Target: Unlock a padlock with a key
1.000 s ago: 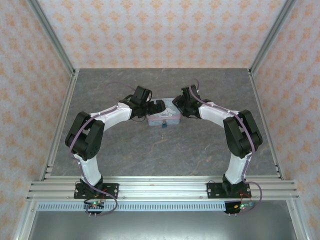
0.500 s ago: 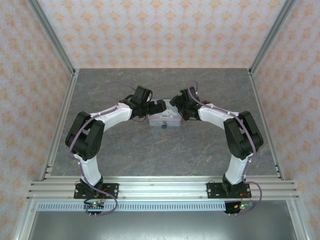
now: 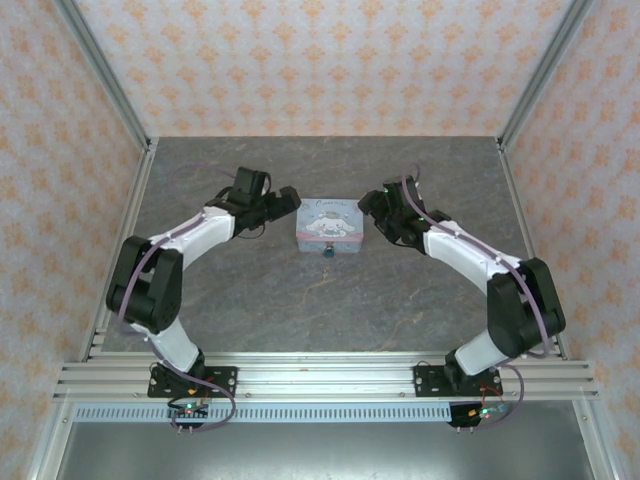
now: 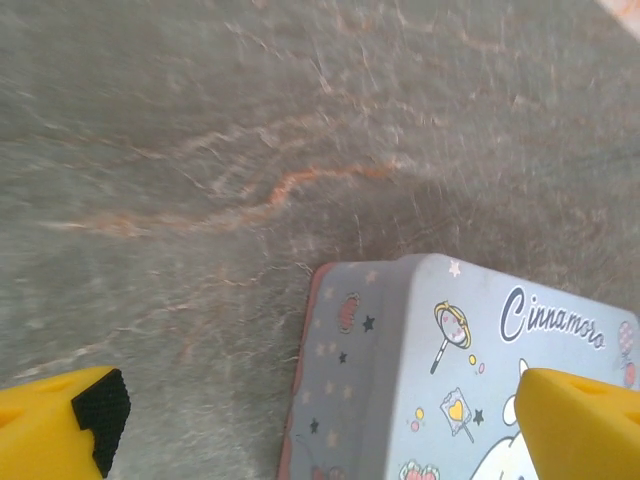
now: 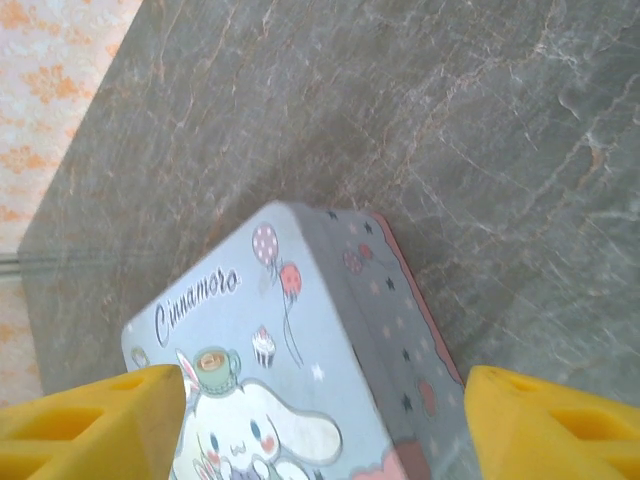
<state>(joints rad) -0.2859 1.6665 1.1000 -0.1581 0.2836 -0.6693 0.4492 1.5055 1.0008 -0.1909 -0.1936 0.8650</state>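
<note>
Flanking a rectangular pastel tin (image 3: 330, 221) with tiny teal padlock (image 3: 327, 252), left pincer (image 3: 289, 198) and right pincer (image 3: 369, 203) both gape apart

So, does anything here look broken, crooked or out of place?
Nothing stands out. The tin sits flat and shut on the table, the little padlock at its near side. The left end effector and right end effector stand open either side, clear of it.

Soft, even light; left wrist view smeared.
You have bright, diffuse light from above, leaving only faint shadows beside the tin (image 3: 329, 226) on the table (image 3: 330, 300). From the top, the padlock (image 3: 327, 252) is just a dark speck. Your left wrist picture is streaked with blur, while the right wrist one is crisper.
</note>
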